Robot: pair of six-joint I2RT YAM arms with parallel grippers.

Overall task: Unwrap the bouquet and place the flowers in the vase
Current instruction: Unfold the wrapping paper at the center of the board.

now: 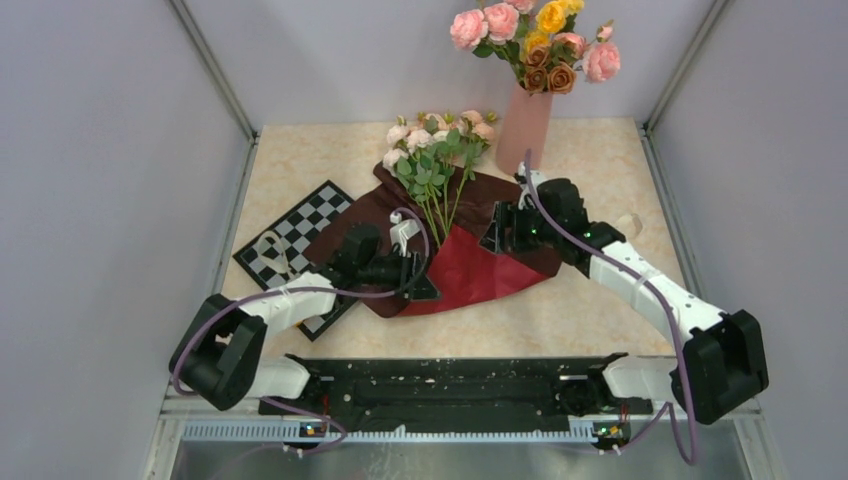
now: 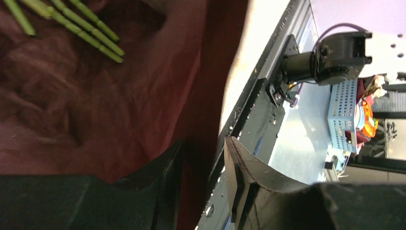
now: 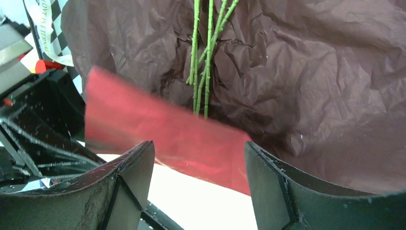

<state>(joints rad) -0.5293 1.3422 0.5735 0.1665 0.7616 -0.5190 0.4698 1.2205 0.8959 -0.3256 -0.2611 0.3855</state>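
Note:
The bouquet lies unwrapped: the flowers (image 1: pixel 440 135) rest on the spread dark red paper (image 1: pixel 500 195), their green stems (image 3: pixel 203 62) pointing towards the arms. My left gripper (image 1: pixel 424 282) is at the paper's near-left edge. In the left wrist view the left gripper (image 2: pixel 203 143) is partly open at a fold of the paper (image 2: pixel 72 96). The fold's bright red underside (image 3: pixel 158 124) is raised off the table. My right gripper (image 1: pixel 495 232) hovers over the paper's right side. In the right wrist view the right gripper (image 3: pixel 198 146) is open and empty. The salmon-pink vase (image 1: pixel 527 125) stands behind it.
Larger pink, yellow and brown roses (image 1: pixel 535 40) fill the vase. A small chessboard (image 1: pixel 300 235) lies left of the paper with the loose cream ribbon (image 1: pixel 268 250) on it. Grey walls close in the table on three sides.

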